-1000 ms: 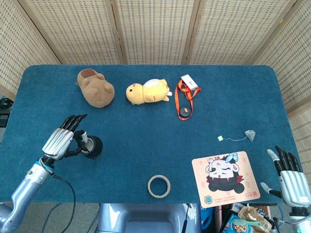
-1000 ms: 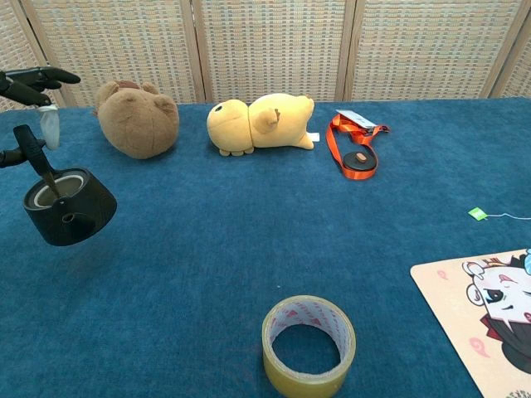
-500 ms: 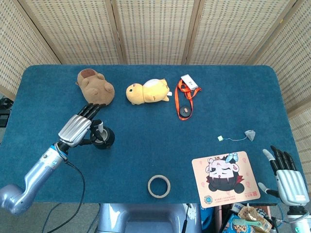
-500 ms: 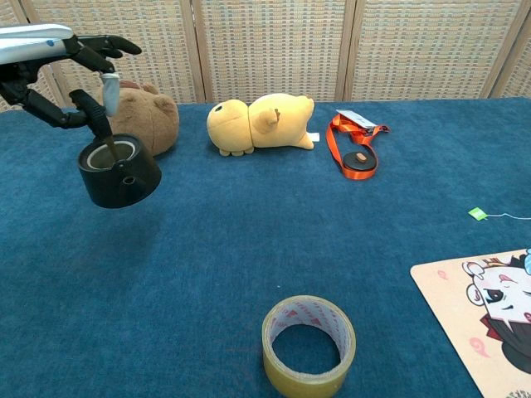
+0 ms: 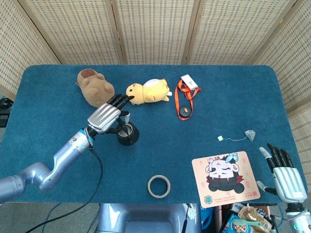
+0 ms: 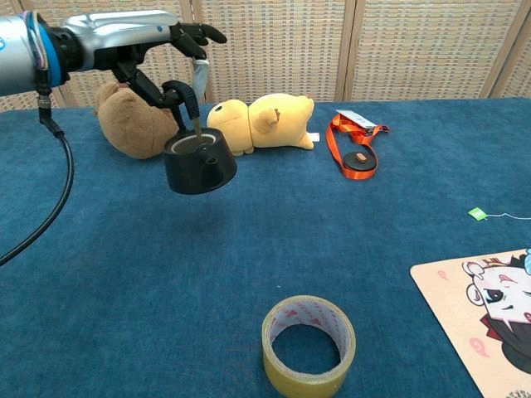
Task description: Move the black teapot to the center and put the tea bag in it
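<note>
A blue-covered table seen from above and from chest height. The left hand (image 6: 158,37) grips the black teapot (image 6: 199,164) by its handle and holds it in the air, a shadow on the cloth beneath it. Over the last second the pot has travelled from the near left edge of the table toward the middle — it now hangs just in front of the brown plush (image 6: 135,122) and the yellow plush (image 6: 261,122), still a little left of center. The first step looks nearly done; what remains, in my judgement, is a short carry right and a set-down.

The tea bag (image 5: 250,134) has not moved. It lies on the cloth at the right side, its string running left to a small green tag (image 5: 220,138), just beyond the cartoon mat (image 5: 225,179).

The right hand (image 5: 284,171) waits at the near right corner, holding nothing, fingers apart — it sits slightly farther in from the table edge than a second ago. A tape roll (image 6: 309,345) lies near the front, an orange lanyard (image 6: 355,148) farther back.
</note>
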